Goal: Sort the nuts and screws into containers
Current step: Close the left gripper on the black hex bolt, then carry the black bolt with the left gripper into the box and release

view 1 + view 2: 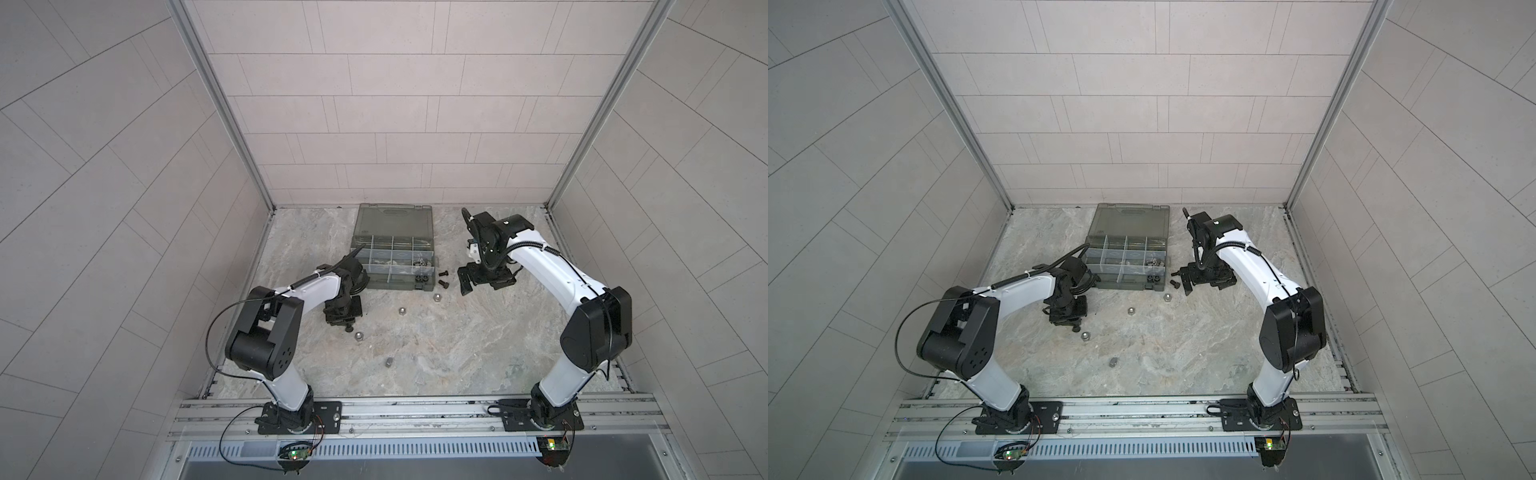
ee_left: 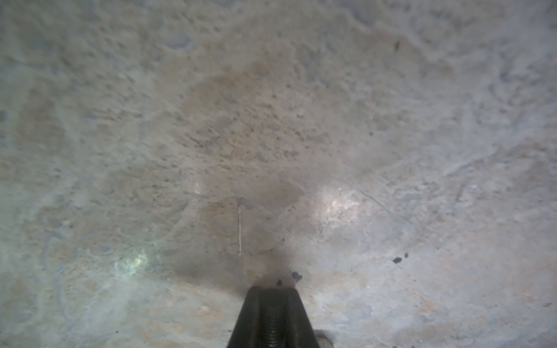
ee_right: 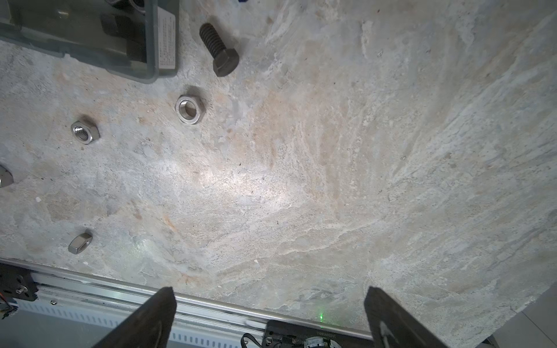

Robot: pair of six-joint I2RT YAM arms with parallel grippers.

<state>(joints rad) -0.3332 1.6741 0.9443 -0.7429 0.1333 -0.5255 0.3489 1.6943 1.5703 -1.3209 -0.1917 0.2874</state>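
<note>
While the left gripper (image 1: 345, 325) is clamping a screw (image 2: 271, 330) by its threads, jaws almost together, it is hanging low over the surface (image 1: 436, 353) near the front left corner of the case (image 1: 386, 286), and a nut (image 1: 358, 336) is lying just beside it. The right gripper (image 3: 269, 293) is standing wide open, holding nothing, right of the case, near two loose screws (image 1: 444, 284). Three more nuts (image 1: 402, 310) are lying scattered on the surface before the case, and its right-hand cells (image 1: 412, 254) are holding others. Its lid (image 1: 395, 220) is lying open behind the cells.
</note>
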